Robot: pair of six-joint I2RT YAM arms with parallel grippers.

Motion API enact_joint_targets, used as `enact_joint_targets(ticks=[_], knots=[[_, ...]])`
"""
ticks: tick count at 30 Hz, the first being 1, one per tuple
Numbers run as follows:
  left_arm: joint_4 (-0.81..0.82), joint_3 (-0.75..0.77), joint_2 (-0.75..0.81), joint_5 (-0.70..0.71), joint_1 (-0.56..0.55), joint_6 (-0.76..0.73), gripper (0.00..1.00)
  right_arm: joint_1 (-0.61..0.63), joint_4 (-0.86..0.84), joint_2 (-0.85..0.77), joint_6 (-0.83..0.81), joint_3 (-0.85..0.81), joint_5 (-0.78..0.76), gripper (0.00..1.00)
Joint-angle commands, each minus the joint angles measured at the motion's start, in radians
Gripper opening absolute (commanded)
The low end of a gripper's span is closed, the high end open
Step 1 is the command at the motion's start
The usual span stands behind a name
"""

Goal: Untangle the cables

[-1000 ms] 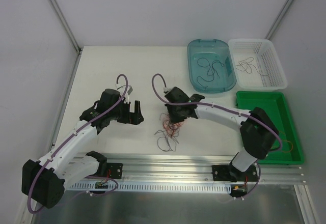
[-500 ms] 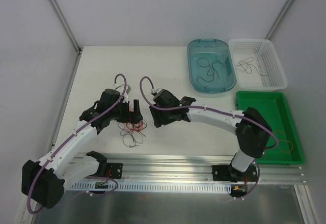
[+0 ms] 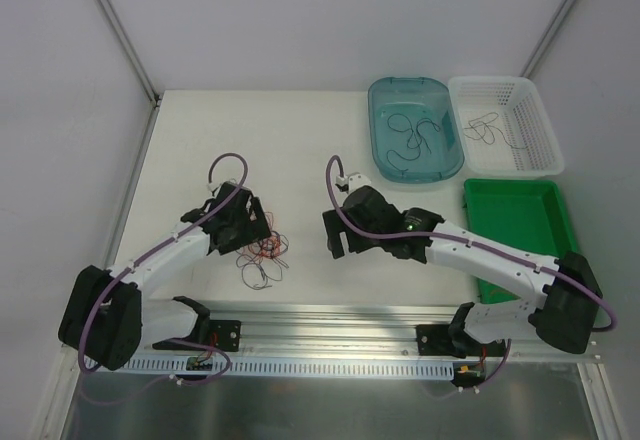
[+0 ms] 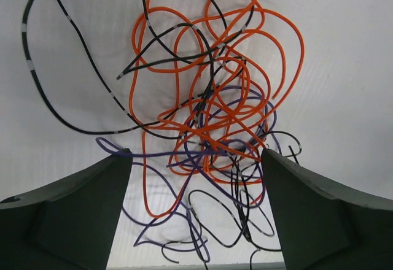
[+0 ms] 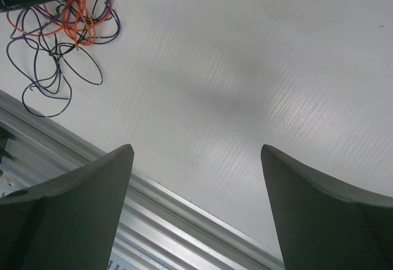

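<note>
Now the tangled bunch of thin curly wires (image 4: 215, 116), orange, black and purple-blue, lies on the white table top (image 3: 200, 140) near its front edge. It sits right between the spread black fingers of the left gripper (image 4: 195, 156), whose jaws stand wide apart and grasp nothing. Off to the right of the bunch, the right gripper (image 5: 195, 150) hovers over the table with its jaws equally wide and holding nothing, the wires well apart from it at the upper left of its wrist view.
</note>
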State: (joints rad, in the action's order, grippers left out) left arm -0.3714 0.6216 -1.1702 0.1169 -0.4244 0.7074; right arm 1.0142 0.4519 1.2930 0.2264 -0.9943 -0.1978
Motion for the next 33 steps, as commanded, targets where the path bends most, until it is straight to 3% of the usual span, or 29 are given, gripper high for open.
enact_joint_targets(ticks=[1,5,9,10,11,14,22,26,27,33], knots=[[0.086,-0.017,-0.061,0.017,-0.007,0.073,0.84,0.001,-0.039,-0.04,0.001,0.02,-0.02,0.89],[0.112,0.027,-0.14,0.012,-0.068,-0.005,0.7,0.001,-0.061,-0.049,-0.015,0.028,-0.019,0.89],[0.13,0.072,-0.152,0.006,-0.171,-0.17,0.4,-0.002,-0.053,-0.081,-0.025,0.04,-0.052,0.89],[0.137,0.076,-0.146,-0.012,-0.187,-0.251,0.25,-0.003,-0.048,-0.105,-0.027,0.043,-0.066,0.89],[0.147,0.078,-0.138,-0.049,-0.201,-0.291,0.15,-0.009,-0.048,-0.118,-0.029,0.051,-0.072,0.89],[0.161,0.079,-0.085,-0.167,-0.267,-0.437,0.0,-0.058,-0.059,-0.156,-0.029,0.083,-0.029,0.88],[0.16,0.029,0.093,-0.505,-0.321,-0.602,0.0,-0.172,-0.153,-0.186,-0.001,0.146,0.13,0.8],[0.161,0.003,0.136,-0.574,-0.326,-0.592,0.0,-0.177,-0.247,-0.123,-0.002,0.141,0.188,0.8],[0.161,0.0,0.142,-0.582,-0.327,-0.592,0.0,-0.177,-0.269,-0.103,-0.012,0.141,0.266,0.8],[0.161,0.003,0.17,-0.614,-0.338,-0.579,0.0,-0.178,-0.439,0.025,-0.15,0.144,0.382,0.79]])
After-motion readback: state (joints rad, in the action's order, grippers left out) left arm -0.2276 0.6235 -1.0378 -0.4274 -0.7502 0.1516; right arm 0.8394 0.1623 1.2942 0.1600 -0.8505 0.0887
